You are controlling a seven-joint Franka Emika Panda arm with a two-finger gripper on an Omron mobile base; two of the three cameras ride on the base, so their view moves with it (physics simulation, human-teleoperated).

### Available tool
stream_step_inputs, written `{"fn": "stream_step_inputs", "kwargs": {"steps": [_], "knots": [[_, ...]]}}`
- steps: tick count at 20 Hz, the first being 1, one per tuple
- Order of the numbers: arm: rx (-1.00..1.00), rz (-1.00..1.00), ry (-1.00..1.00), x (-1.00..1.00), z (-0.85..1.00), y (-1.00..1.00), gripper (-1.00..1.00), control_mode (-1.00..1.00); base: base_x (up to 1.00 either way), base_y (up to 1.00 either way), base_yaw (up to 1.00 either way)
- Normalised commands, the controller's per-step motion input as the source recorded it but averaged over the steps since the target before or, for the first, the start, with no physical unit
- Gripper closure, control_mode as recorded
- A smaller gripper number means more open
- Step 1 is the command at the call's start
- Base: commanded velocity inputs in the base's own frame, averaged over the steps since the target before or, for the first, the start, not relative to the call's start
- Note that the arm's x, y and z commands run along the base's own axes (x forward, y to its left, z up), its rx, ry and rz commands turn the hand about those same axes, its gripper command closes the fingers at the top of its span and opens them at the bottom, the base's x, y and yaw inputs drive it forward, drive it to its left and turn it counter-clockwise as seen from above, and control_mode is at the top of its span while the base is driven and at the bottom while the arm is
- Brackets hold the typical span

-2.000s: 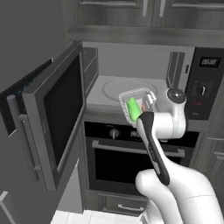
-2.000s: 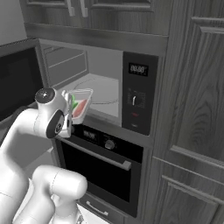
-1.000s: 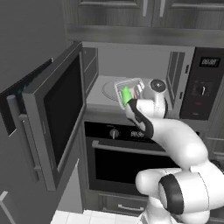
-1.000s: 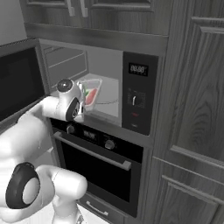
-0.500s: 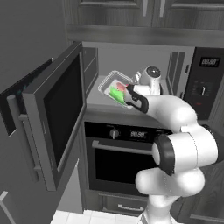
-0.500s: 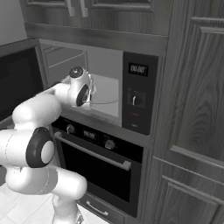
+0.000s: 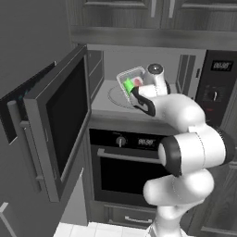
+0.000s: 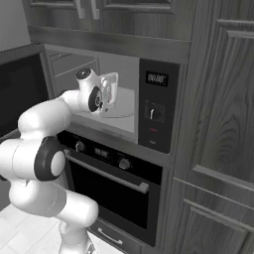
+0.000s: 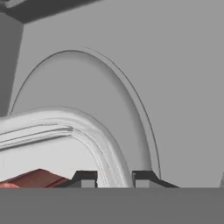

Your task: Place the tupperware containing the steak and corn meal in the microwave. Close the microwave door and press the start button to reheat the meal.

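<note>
Setting the tupperware [image 7: 131,81] down flat is the requirement of this step. Nearest the hand camera, the gripper [image 9: 114,178] pinches the tub's rim between its two tips, with a red piece of the steak and corn meal [image 9: 37,178] just inside. The tub hangs steeply tilted above the turntable [image 9: 78,96] in the cavity of the microwave [image 8: 124,106]. Level it, lower until its base rests centred on the disc, then release and retract straight out, clear of the microwave door [image 7: 58,122], which stands wide open. Compared with half a second ago, the hand has reached deeper into the cavity and the tub has tipped up more steeply.
</note>
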Motion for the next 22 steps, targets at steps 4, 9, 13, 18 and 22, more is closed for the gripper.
{"fn": "stream_step_inputs", "kwargs": {"steps": [4,9,13,18,22], "knots": [[0.00,-0.30,0.00,0.11,-0.31,-0.01,1.00,-1.00,0.00,0.00,0.00],[0.00,-0.26,0.00,0.35,-0.51,-0.07,1.00,-1.00,0.00,0.00,0.00],[0.00,-0.24,0.00,0.21,-0.26,-0.10,1.00,-1.00,0.00,0.00,0.00],[0.00,-0.17,-0.02,-0.08,-0.42,-0.05,-1.00,-1.00,0.00,0.00,0.00],[0.00,-0.10,-0.06,-0.36,-0.19,0.00,-1.00,-1.00,0.00,0.00,0.00]]}}
